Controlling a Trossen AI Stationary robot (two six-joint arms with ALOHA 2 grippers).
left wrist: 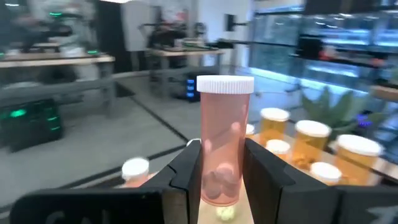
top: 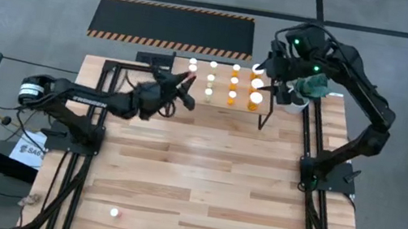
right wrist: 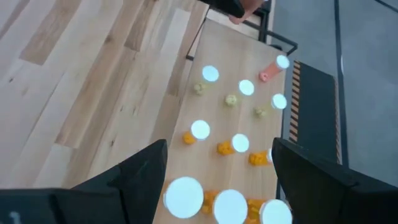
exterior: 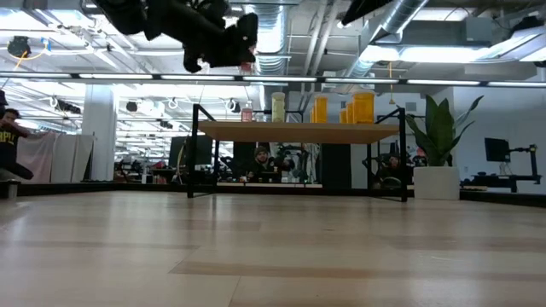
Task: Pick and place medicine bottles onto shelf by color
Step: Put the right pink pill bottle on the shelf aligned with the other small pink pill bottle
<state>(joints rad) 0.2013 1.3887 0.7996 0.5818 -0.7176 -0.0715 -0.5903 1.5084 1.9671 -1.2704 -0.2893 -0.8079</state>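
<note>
Pinched between two dark fingers (left wrist: 264,168) in the left wrist view stands a pink bottle (left wrist: 222,140) with a white cap, upright, with a few pills in its bottom. That is the left gripper (top: 185,91), closed on the pink bottle and held in the air at the left end of the shelf (top: 218,104), above its top. From the low view the same gripper (exterior: 235,51) hangs well above the shelf board (exterior: 299,132), with the bottle's pink body just showing under it.

On the shelf, bottles stand in rows by colour: one pink bottle (top: 193,67) at the left end, pale yellow-green bottles (top: 211,79) next to it, then orange bottles (top: 233,84), with larger orange bottles (top: 257,86) at the right end. The right wrist view looks down on their white caps (right wrist: 200,129).

Over the right end of the shelf hovers the right gripper (top: 273,68), its fingers (right wrist: 134,171) spread wide apart and holding nothing. A white pot with a green plant (top: 306,90) sits just beside that end.

One small bottle (top: 114,212) lies alone on the table (top: 202,180), near the front left, well apart from the shelf.
</note>
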